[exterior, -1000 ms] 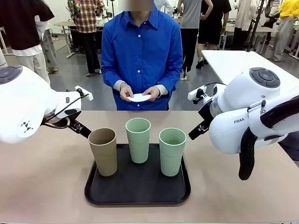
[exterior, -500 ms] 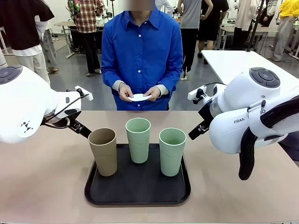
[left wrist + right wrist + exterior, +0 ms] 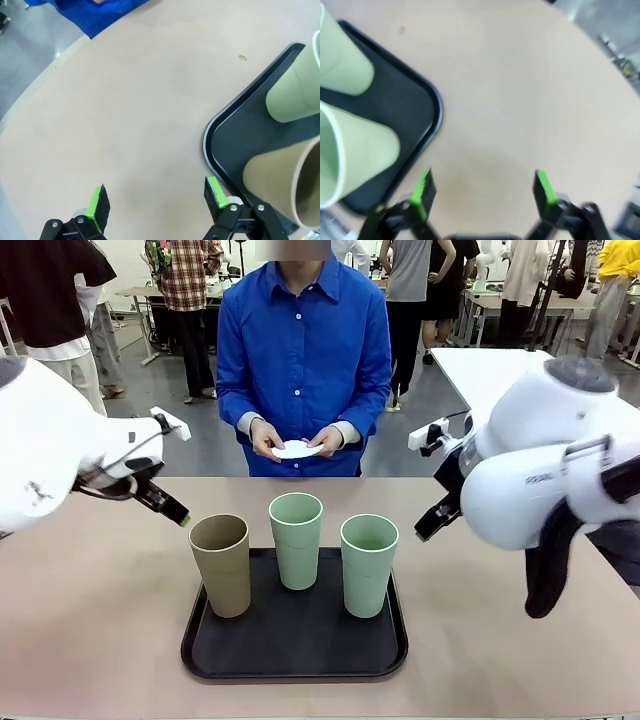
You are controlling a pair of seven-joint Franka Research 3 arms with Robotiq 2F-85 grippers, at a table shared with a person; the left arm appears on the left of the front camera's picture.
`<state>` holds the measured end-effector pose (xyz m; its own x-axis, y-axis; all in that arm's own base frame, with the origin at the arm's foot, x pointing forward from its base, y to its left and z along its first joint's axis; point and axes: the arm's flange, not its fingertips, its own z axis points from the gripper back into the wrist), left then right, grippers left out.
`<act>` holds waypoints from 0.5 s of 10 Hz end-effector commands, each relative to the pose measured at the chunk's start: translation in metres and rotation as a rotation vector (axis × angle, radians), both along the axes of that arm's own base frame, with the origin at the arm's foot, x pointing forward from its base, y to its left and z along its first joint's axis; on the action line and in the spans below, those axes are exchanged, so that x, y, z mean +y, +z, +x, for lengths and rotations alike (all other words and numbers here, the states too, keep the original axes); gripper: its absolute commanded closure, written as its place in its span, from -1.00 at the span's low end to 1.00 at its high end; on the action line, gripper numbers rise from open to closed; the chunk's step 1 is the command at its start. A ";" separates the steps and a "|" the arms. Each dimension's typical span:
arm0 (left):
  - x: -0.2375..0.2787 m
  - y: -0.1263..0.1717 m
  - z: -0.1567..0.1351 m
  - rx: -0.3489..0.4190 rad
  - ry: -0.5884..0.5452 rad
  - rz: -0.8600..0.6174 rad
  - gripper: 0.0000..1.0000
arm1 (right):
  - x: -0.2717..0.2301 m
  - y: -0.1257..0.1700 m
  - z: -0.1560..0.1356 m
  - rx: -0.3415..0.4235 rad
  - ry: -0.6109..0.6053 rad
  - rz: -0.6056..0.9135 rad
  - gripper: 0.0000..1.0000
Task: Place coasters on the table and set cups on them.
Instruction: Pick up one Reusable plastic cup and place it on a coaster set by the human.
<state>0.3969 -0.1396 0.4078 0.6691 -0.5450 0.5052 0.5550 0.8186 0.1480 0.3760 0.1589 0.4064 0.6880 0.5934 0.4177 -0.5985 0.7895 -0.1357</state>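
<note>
Coasters [image 3: 298, 449] in person's hands [image 3: 266, 438] at far edge, midway between arms; left gripper [image 3: 156, 192], right gripper [image 3: 484, 189] agape, empty, flanking upright cups [image 3: 297, 540] on tray [image 3: 290, 656].

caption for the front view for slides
Three cups on a black tray, left gripper and right gripper open either side; a person across the table holds coasters.

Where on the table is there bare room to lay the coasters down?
Bare table lies left and right of the black tray, and in the strip between the tray and the person. The tray itself is crowded with three cups.
</note>
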 end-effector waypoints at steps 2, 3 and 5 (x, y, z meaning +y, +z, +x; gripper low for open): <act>0.033 0.047 -0.065 0.087 -0.022 0.015 -1.00 | -0.020 0.053 -0.078 0.038 -0.054 -0.097 -1.00; 0.039 0.062 -0.084 0.157 -0.002 0.007 -1.00 | -0.022 0.062 -0.104 0.048 -0.060 -0.102 -1.00; 0.037 0.066 -0.123 0.270 0.000 0.012 -1.00 | -0.031 0.059 -0.150 0.098 -0.064 -0.122 -1.00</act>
